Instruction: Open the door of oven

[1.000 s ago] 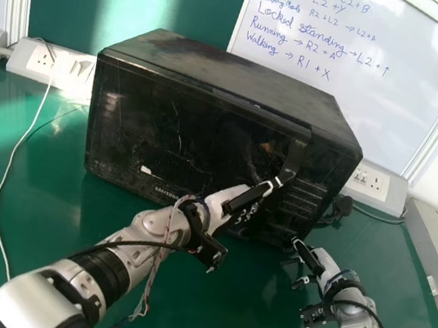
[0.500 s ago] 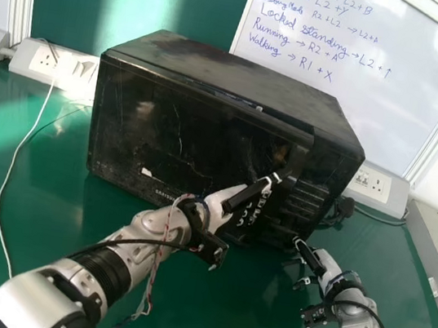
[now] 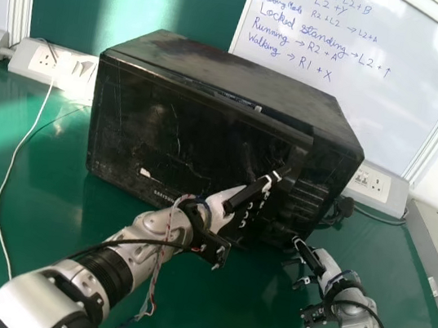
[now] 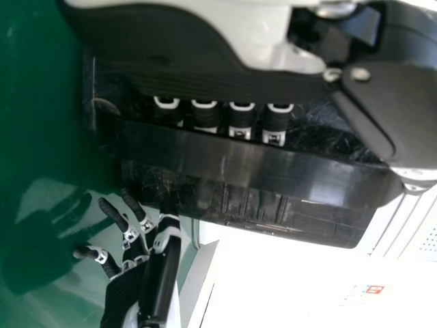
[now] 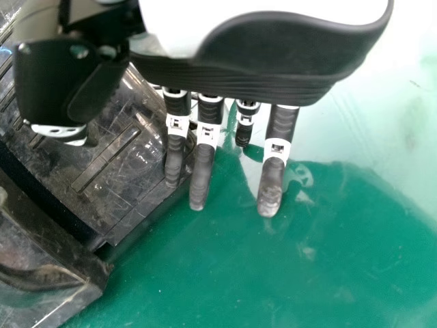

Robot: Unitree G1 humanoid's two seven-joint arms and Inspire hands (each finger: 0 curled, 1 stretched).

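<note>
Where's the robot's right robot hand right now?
In the head view, the right robot hand is at the lower right, over the green table, close by the black oven's bottom right corner.

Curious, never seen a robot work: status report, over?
Left hand at door handle. Right hand open beside oven. Door not wide open; left arm in front.
</note>
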